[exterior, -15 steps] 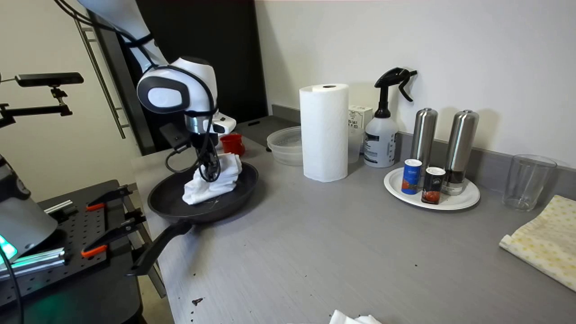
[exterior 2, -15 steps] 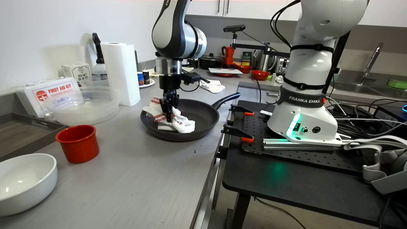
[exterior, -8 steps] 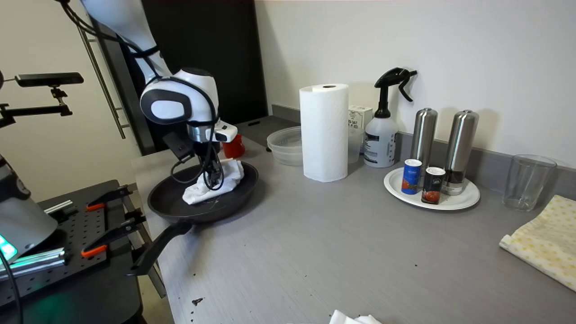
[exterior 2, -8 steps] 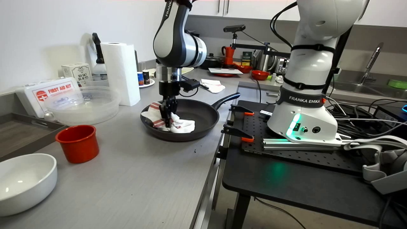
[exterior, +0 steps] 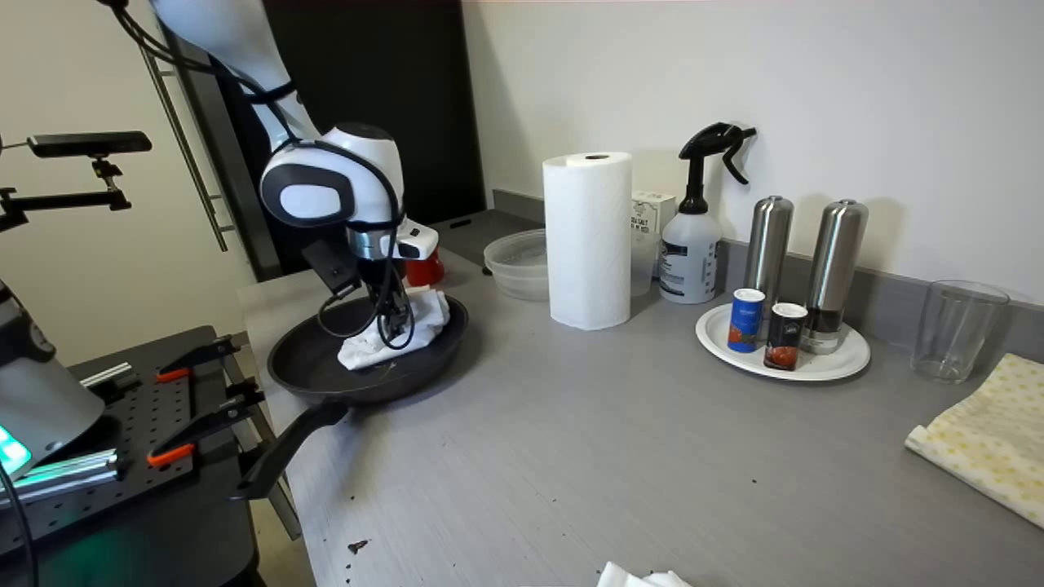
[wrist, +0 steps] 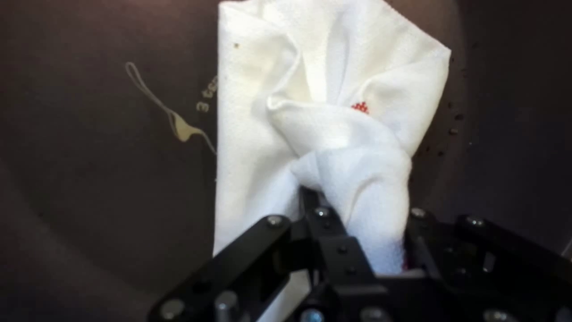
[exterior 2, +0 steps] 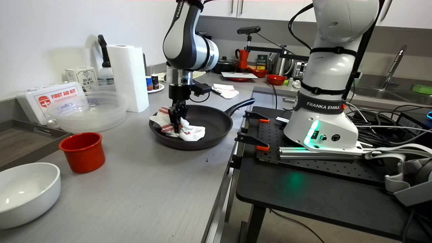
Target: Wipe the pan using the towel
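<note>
White with red stripes, the towel (exterior 2: 192, 133) lies bunched inside the pan (exterior 2: 213, 118), on the side away from its handle (exterior 2: 240, 105), the jaws of the gripper (exterior 2: 177, 128) closed on a fold of it. Wiping looks to be the step in hand; a pale streak (wrist: 182, 129) on the pan's floor runs to the towel's edge, so the next move probably calls for a low sweep over it, towel pressed down.
</note>
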You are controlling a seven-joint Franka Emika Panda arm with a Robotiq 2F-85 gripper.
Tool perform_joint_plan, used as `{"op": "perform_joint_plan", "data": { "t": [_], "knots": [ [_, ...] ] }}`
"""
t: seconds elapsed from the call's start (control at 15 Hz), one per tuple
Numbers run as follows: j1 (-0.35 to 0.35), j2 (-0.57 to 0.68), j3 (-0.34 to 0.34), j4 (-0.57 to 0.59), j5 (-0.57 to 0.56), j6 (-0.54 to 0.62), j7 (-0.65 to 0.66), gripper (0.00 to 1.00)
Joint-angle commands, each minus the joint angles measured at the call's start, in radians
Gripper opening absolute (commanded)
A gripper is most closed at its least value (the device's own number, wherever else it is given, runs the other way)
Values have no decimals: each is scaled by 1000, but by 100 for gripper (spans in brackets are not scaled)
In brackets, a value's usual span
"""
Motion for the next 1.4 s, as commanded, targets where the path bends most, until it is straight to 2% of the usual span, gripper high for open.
{"op": "perform_joint_plan", "data": {
  "t": [0.0,0.53,0.8,1.0,1.13,1.33],
  "knots": [
    [-124,55,48,51,14,-8,-81,6],
    [-444,79,173,84,117,-85,-278,6],
    [-534,76,199,73,168,-102,-342,6],
    [-529,71,207,49,181,-76,-347,6],
    [-477,68,196,23,159,-45,-322,6],
    [-353,68,163,-24,102,19,-272,6]
  ]
}}
